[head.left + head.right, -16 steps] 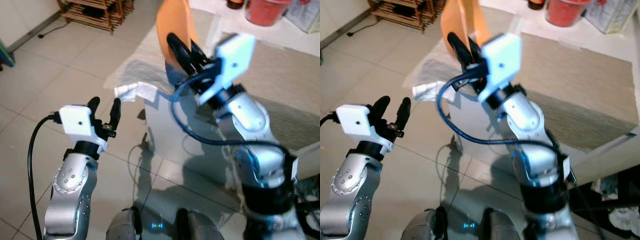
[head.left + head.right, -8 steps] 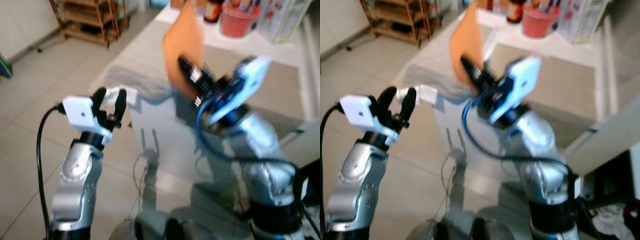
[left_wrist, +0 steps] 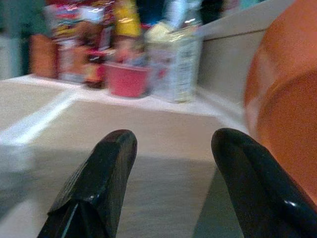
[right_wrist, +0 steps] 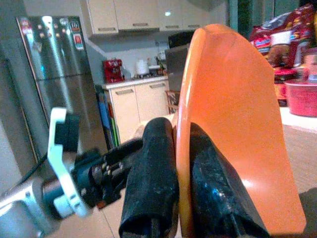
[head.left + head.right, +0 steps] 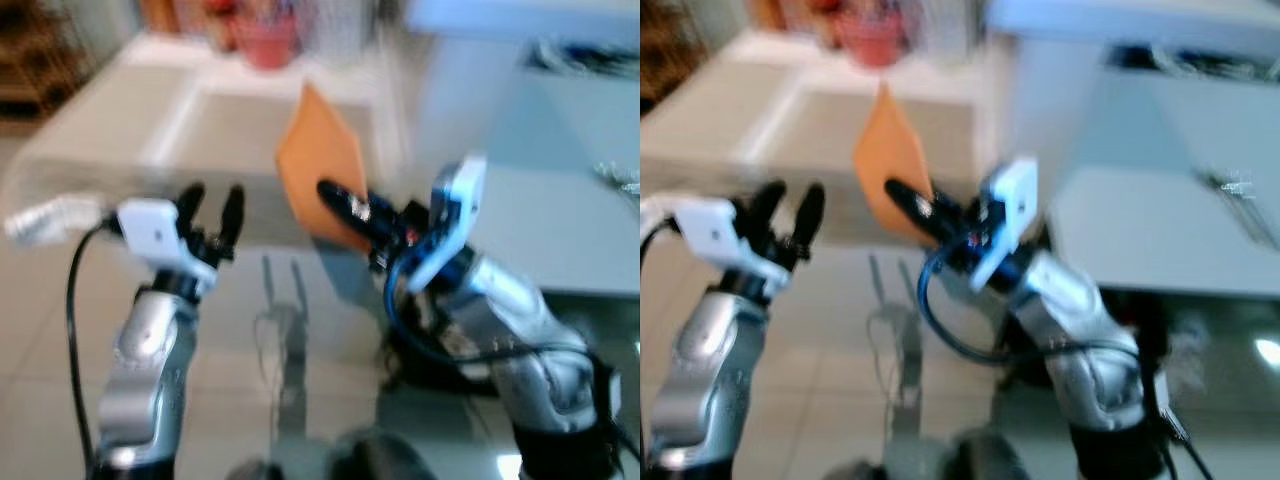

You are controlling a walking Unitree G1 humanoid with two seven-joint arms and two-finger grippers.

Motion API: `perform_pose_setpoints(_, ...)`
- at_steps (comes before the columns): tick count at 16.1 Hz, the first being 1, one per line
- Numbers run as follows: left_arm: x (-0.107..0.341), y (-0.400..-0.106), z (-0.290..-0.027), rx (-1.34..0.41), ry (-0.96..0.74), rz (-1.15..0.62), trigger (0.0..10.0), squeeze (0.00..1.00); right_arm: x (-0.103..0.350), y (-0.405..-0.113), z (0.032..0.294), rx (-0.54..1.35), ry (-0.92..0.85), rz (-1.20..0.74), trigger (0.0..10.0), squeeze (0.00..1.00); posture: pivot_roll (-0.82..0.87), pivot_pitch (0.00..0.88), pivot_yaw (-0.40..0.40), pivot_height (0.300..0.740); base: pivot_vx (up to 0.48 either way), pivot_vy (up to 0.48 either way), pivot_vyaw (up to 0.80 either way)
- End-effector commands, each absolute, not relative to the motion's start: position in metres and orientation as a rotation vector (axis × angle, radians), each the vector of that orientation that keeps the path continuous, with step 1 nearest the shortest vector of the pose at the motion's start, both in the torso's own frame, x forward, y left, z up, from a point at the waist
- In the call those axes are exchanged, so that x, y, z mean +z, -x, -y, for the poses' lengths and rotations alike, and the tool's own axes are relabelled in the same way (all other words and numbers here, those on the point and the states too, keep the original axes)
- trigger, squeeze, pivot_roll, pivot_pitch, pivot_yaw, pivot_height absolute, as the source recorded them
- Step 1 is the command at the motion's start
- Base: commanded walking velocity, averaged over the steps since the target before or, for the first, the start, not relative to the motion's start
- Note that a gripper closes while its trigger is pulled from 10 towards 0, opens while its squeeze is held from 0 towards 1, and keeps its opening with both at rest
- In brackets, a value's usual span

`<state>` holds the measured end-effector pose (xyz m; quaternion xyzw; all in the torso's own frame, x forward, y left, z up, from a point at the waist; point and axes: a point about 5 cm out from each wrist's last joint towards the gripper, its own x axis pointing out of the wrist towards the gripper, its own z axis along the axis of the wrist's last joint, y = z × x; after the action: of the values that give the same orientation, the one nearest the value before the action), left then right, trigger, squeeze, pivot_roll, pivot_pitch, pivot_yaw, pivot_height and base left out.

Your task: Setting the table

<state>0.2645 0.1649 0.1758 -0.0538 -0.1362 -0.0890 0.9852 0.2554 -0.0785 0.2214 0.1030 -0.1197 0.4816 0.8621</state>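
Left eye view, blurred. Right gripper raised at centre, its two black fingers pinched on the lower rim of a flat round orange plastic plate. Plate stands on edge, upper tip toward 12 o'clock; likely carried upright so the thin rim sits squarely in the pinch. Left gripper at 9 o'clock of the plate, near but apart, fingers spread and holding nothing. Long pale table with a beige mat lies ahead; red plastic tub at its far end, 12 o'clock.

Right eye view. Same layout. Plate off the table surface, held over the near edge. Judgement: not yet set down; the other table to the right, with the cutlery, looks the probable target.

Left wrist view. Both black fingers parted, table visible between them. Orange plate at 3 o'clock. Red tub and a white carton among packets at 12 o'clock.

Right wrist view. Fingers clamp the plate rim from both faces. Left gripper at 8 o'clock; steel fridge at 10 o'clock.
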Motion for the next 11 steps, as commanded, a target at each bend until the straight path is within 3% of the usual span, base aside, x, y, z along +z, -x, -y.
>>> perform_pose_setpoints(1,0.177,-0.263,-0.165,-0.183,0.108,0.278,10.0,0.00,0.232,-0.252,0.079,1.042,-0.193,0.297,10.0,0.00,-0.13,0.098,0.019,0.740,0.000,-0.450,0.00)
perform_pose_setpoints(11,0.171,-0.259,-0.158,-0.210,0.103,0.252,10.0,0.00,0.216,-0.278,0.100,0.801,0.075,0.226,10.0,0.00,-0.13,0.108,0.018,0.740,0.000,-0.452,0.00)
